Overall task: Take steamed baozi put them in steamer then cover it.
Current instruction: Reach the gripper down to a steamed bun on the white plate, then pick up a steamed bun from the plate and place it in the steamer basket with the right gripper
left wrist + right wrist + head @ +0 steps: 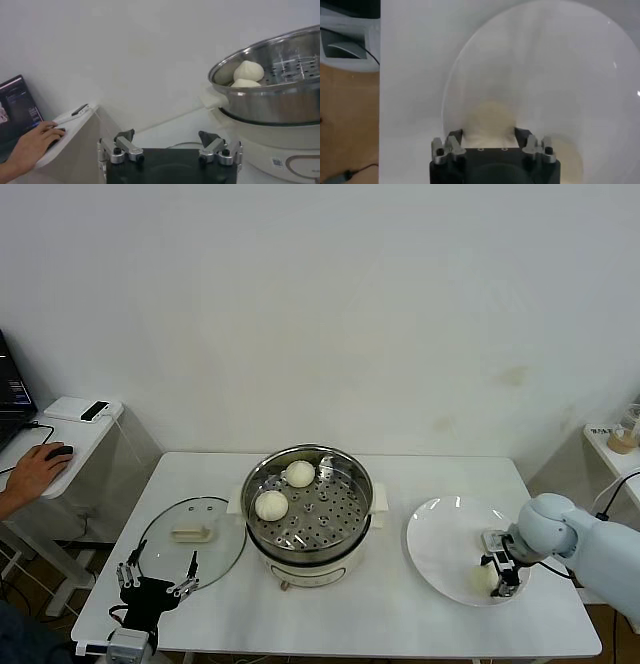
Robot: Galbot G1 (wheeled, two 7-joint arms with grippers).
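While the left arm is sitting parked at the near left corner of the surface, the right arm is reaching in from the right edge, wrist bent down over the near right part of the white plate. Right end effector is pointing down at the plate with its fingers apart, straddling one steamed baozi; can't tell from the views whether the pads are actually touching the bun. Left end effector is hanging just near of the cover, fingers spread, holding nothing.

The cover is lying flat on the surface left of the steamer, handle up. The steamer is sitting mid-surface, uncovered, with two baozi on the perforated tray along its far-left side: one at the far rim, one nearer and left. A person's hand is resting on a mouse on a side desk far left, a laptop beside it. Nothing is standing between plate and steamer.

The bun at the right end effector is lying on the plate's near right area, directly between the fingers, well apart from the steamer.
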